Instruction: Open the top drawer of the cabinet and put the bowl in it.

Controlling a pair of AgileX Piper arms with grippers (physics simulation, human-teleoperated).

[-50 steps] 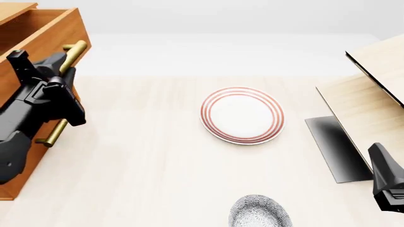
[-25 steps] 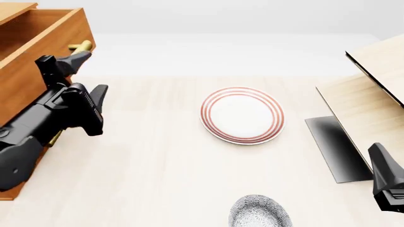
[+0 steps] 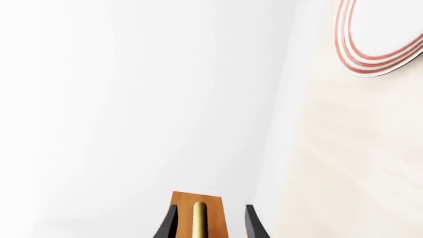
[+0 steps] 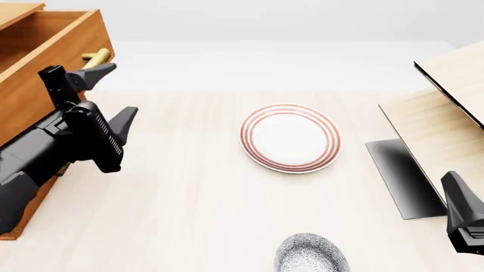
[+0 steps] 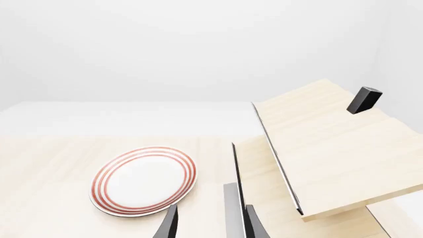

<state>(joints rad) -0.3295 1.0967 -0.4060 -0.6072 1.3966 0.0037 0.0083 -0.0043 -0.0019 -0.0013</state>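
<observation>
Although my left wrist view is mostly blank white, it shows my left claw (image 3: 210,222) with its tips spread on either side of the top drawer's brass bar handle (image 3: 198,219), not pinching it. A red-ringed plate (image 3: 390,34) sits at one corner on the pale table (image 3: 350,158).

From the front, the top drawer (image 4: 45,39) of the cabinet (image 4: 22,113) stands pulled out, its box open upward. My left claw (image 4: 112,93) is open, just off the handle end (image 4: 97,56). The speckled bowl (image 4: 310,255) sits at the near table edge, partly cut off, well apart from the drawer. The plate (image 4: 289,137) lies behind the bowl. My right claw (image 4: 465,218) is only partly in view; I cannot tell its state here.

My right wrist view shows my right claw (image 5: 210,223) with a gap between its tips, holding nothing, facing the plate (image 5: 144,179) and a pale wooden structure (image 5: 330,148).

Judgement: the bowl looks rigid, light and probably smooth; a rim pinch is advised. Open table lies left of the plate for the carry; the drawer's front wall must be cleared from above.
</observation>
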